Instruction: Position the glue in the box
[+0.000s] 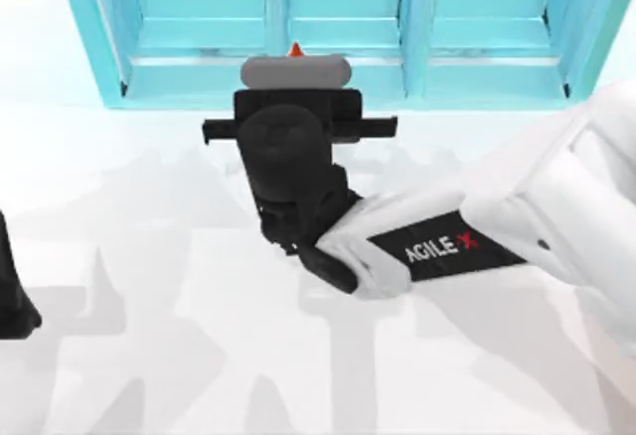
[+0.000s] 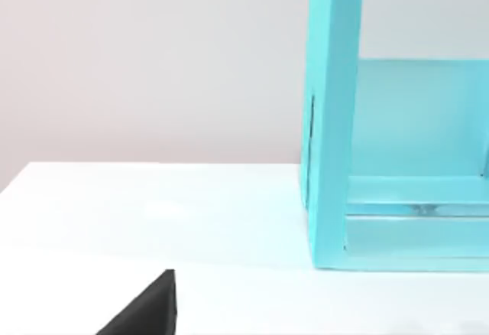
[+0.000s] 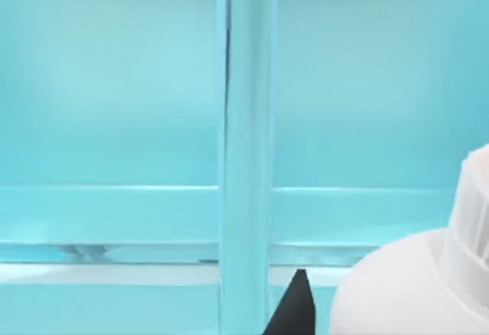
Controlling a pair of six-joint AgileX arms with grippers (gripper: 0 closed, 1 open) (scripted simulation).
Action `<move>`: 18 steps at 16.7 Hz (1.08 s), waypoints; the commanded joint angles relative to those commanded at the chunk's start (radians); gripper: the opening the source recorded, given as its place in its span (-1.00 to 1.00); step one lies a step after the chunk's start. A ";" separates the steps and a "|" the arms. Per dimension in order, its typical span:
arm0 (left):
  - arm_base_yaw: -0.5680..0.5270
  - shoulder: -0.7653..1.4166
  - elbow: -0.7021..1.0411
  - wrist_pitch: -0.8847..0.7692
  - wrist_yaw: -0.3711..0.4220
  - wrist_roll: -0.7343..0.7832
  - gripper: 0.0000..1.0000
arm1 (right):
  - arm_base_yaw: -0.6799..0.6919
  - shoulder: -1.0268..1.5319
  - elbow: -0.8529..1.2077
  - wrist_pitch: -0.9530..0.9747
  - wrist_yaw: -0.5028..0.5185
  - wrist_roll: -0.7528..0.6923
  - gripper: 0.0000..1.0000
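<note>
Glue (image 1: 295, 53), a white bottle with a red-orange tip, sits in the right claw (image 1: 294, 75), at the front edge of the turquoise shelf unit (image 1: 338, 18). That claw pinches it. Left claw (image 1: 15, 301) rests parked far off across the white desk (image 1: 149, 356).

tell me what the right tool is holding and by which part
The glue, by the body of the bottle, at the turquoise shelf.

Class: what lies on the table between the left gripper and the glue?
Nothing: the top view shows bare table between the left gripper and the glue, in the right gripper.
</note>
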 joint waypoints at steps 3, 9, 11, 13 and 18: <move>0.000 0.000 0.000 0.000 0.000 0.000 1.00 | 0.001 -0.010 -0.002 -0.009 0.001 0.000 -1.00; 0.000 0.000 0.000 0.000 0.000 0.000 1.00 | -0.010 -0.035 0.021 -0.024 -0.043 -0.018 -1.00; 0.000 0.000 0.000 0.000 0.000 0.000 1.00 | -0.029 -0.077 0.044 -0.057 -0.112 -0.054 -1.00; 0.000 0.000 0.000 0.000 0.000 0.000 1.00 | -0.062 -0.132 0.072 -0.111 -0.208 -0.111 -1.00; 0.000 0.000 0.000 0.000 0.000 0.000 1.00 | -0.204 -0.284 0.138 -0.326 -0.524 -0.342 -1.00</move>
